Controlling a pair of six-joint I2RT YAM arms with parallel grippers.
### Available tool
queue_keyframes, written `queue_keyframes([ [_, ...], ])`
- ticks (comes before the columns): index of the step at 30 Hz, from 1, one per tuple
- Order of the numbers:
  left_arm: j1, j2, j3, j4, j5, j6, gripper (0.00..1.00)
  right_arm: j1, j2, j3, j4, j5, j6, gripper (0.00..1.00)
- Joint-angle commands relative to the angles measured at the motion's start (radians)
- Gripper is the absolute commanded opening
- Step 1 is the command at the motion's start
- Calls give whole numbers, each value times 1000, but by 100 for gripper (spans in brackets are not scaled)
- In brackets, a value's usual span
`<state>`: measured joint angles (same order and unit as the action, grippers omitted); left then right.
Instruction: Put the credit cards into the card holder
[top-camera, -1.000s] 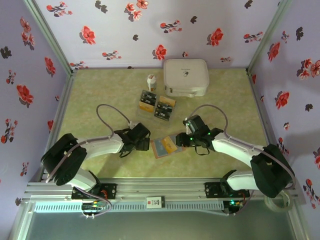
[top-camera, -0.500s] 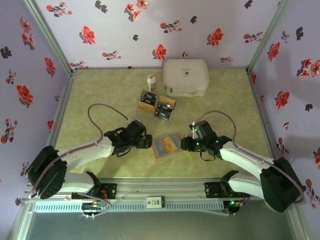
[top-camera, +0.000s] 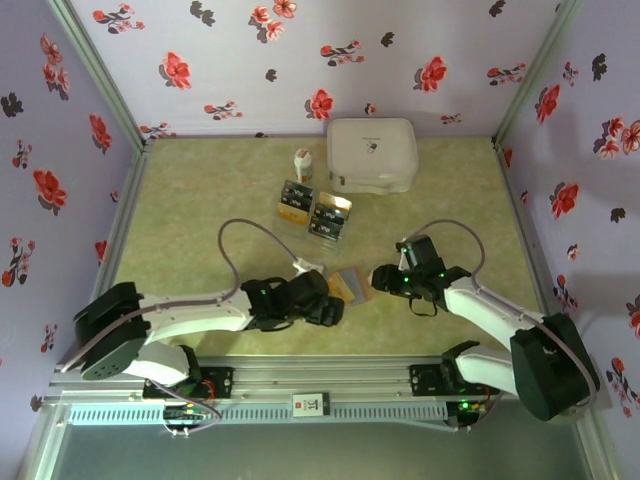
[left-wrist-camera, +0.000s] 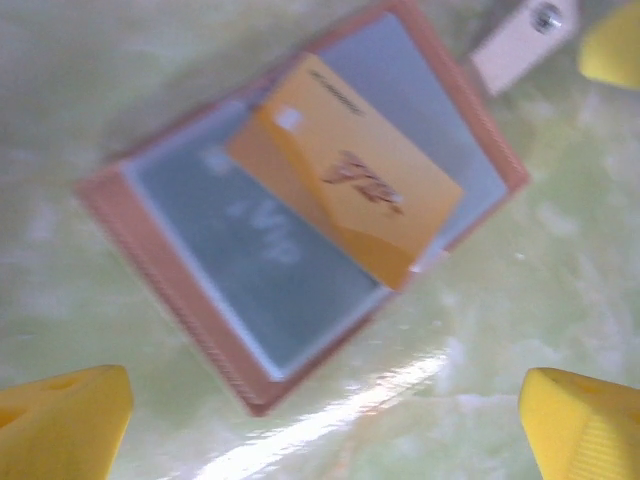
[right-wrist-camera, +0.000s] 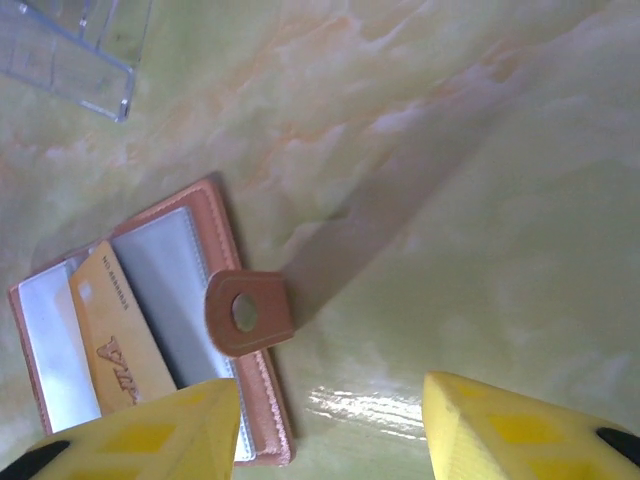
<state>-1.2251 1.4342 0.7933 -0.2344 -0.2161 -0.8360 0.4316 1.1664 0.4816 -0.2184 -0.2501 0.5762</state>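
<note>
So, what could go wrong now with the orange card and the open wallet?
1. The gold-orange plastic card lies tilted across the open reddish-brown leather card holder, seemingly not fully in a pocket; a nudge may slide it out.
2. The holder's brown snap tab lies close to the right fingers, which might catch it.

Card holder (left-wrist-camera: 250, 265): reddish-brown cover, leather-like, matt; the rim looks stitched, though it is blurred. Inside sleeves: grey-clear plastic, smooth, faint sheen.
Closing tab (right-wrist-camera: 248, 312): same leather-like material. The left wrist view shows a small shiny metal stud on it.
Gold-orange card (left-wrist-camera: 350, 180): smooth plastic, satin finish, dark print.
Surface (right-wrist-camera: 470, 150): pale green marbled pattern, smooth, glossy, bright glare streaks.
Clear stand (right-wrist-camera: 70, 50): transparent hard plastic, glossy edges.
Left tool (left-wrist-camera: 320, 425) fingers (left-wrist-camera: 585, 425): yellow, matt, finely ribbed.
</note>
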Motion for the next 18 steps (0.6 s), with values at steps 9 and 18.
queue_keyframes([
  [9, -101, 218, 129, 112, 31, -61, 100, -76, -20, -6, -28, -19, -24, 53],
  [18, -99, 291, 116, 177, 74, -86, 100, -102, -9, 9, -30, -20, -29, 55],
])
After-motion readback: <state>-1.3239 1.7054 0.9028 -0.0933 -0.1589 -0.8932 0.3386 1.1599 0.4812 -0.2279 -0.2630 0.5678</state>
